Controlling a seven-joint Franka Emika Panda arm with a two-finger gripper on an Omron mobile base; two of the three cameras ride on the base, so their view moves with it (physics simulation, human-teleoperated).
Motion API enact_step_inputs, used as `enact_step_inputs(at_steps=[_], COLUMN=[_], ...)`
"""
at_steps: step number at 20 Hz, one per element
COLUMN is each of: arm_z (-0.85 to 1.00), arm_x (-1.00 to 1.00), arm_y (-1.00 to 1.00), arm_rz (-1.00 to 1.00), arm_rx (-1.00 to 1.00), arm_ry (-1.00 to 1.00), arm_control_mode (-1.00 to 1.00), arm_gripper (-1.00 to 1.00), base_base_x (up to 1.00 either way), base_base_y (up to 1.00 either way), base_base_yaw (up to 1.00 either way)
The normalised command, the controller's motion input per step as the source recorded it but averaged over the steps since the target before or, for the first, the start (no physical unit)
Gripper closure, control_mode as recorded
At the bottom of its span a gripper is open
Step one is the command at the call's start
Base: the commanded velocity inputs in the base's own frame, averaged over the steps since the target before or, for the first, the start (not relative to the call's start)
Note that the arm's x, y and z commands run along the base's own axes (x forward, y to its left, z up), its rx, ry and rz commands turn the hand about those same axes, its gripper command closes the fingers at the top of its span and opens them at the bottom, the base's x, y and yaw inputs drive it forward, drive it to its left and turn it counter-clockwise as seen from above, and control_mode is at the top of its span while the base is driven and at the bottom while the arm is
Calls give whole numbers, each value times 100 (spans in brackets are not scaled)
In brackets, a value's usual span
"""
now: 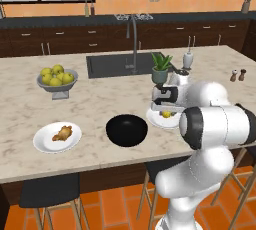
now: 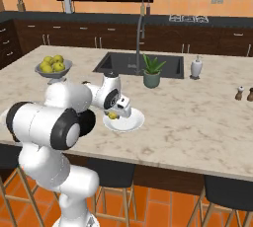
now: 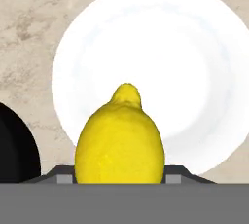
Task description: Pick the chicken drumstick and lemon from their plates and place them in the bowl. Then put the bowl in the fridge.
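Lemon (image 3: pixel 119 140): bright yellow, seen large between the two dark finger tips of the gripper (image 3: pixel 116 177), over a white plate (image 3: pixel 194 62); the jaws appear closed on it, though contact at the pads is not plainly shown. Black bowl (image 1: pixel 126 130): set on the marble counter (image 1: pixel 100 99) just beside this plate, nothing seen inside. Chicken drumstick (image 1: pixel 63 133): lying on the second plate (image 1: pixel 42 141), beside the bowl. Risk noted: a shallow hold on the rounded fruit may be lost in transfer, and the lemon could roll off the counter.
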Motion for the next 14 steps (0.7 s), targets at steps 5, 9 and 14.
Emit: enact_step_inputs(at_steps=[5, 9, 14], arm_z=[75, -3, -44], arm_x=[-77, -34, 39], arm_y=[100, 99, 92], arm_rz=[10, 7, 0], arm_rx=[0, 0, 0], arm_ry=[0, 0, 8], arm_control_mode=[-100, -100, -100], arm_gripper=[100, 100, 100], base_base_x=[0, 0, 0], base_base_y=[0, 0, 0], base_base_yaw=[0, 0, 0])
